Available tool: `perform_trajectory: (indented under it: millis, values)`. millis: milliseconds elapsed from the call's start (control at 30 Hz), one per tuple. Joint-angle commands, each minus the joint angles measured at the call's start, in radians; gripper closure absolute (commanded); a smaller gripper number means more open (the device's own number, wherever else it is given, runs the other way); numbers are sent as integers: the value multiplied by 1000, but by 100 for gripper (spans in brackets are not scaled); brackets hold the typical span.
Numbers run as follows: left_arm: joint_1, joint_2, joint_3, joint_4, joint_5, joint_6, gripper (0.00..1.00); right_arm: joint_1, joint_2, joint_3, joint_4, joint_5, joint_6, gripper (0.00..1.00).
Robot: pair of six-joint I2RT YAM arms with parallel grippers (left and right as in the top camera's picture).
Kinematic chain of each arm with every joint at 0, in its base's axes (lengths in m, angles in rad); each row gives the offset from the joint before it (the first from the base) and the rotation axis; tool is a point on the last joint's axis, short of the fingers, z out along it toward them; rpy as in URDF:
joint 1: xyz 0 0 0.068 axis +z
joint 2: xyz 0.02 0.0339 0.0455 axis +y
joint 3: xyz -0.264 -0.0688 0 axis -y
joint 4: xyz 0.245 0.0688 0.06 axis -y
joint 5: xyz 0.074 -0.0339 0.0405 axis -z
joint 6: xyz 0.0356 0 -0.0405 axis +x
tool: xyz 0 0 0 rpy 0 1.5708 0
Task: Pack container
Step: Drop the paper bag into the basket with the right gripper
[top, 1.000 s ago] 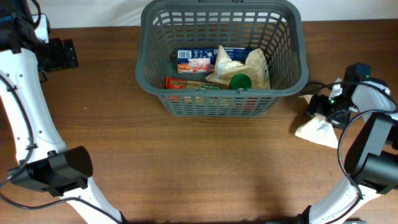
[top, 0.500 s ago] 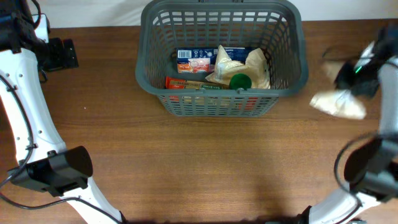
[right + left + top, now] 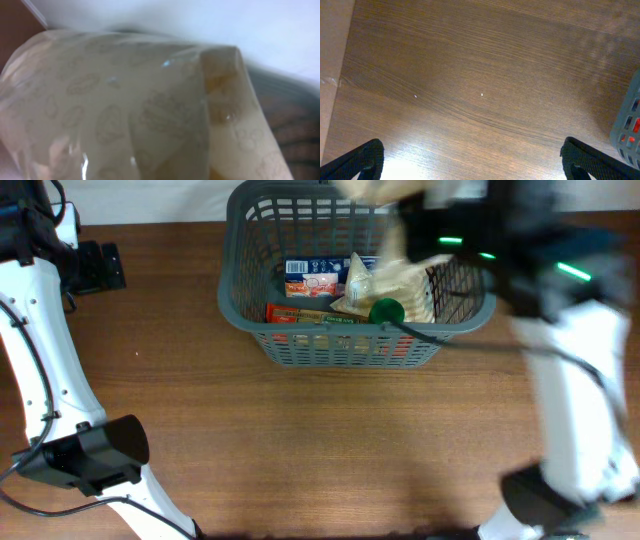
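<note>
Dark grey lattice basket [image 3: 232,275], thick rim, rounded corners, sits top centre of tabletop [image 3: 300,440] w/ groceries [image 3: 340,292] inside. Blurred right arm [image 3: 570,360] stretches over its far rim; right pincer [image 3: 425,205] grips pale printed bag [image 3: 125,110]; left pincer [image 3: 477,162] gapes wide, empty, over tabletop left of basket.

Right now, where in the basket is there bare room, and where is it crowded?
Bare lattice: far-left floor of the basket, between back wall and blue-and-white box. Crowded: near half, with red pack, beige bags, green lid. The right arm with a pale bag covers the far right.
</note>
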Motion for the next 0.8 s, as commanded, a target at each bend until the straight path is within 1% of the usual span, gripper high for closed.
perform_trajectory:
  millis: [0, 100, 167, 200, 267, 300, 333, 400, 500, 633, 700, 733, 767]
  values:
    - [2, 9, -6, -1, 3, -13, 1, 77, 153, -27, 33, -53, -19, 96]
    - [2, 9, -6, -1, 3, -13, 1, 130, 274, -27, 43, -80, -18, 96]
    - [2, 9, -6, -2, 3, -13, 1, 145, 323, -27, 43, -73, 20, 96]
    - [2, 9, -6, -1, 3, -13, 1, 149, 345, -27, 43, -72, 38, 94]
    - [2, 9, -6, -1, 3, -13, 1, 148, 362, -27, 40, -68, 60, 43]
    - [2, 9, -6, -1, 3, -13, 1, 148, 362, -27, 35, -41, 60, 23]
    - [2, 9, -6, -1, 3, -13, 1, 148, 361, -26, 31, -20, 60, 18]
    - [2, 9, -6, -1, 3, -13, 1, 148, 335, -24, 5, 40, 60, 2]
    - [2, 9, -6, -1, 3, -13, 1, 148, 272, 32, -78, 95, 60, 1]
    - [2, 9, -6, -1, 3, -13, 1, 148, 127, 235, -228, 166, 60, 1]
    - [2, 9, -6, -1, 3, -13, 1, 148, 45, 343, -301, 248, 58, 1]
    - [2, 9, -6, -1, 3, -13, 1, 148, -8, 396, -351, 322, 24, 1]
    - [2, 9, -6, -1, 3, -13, 1, 148, -76, 418, -402, 417, 24, 1]
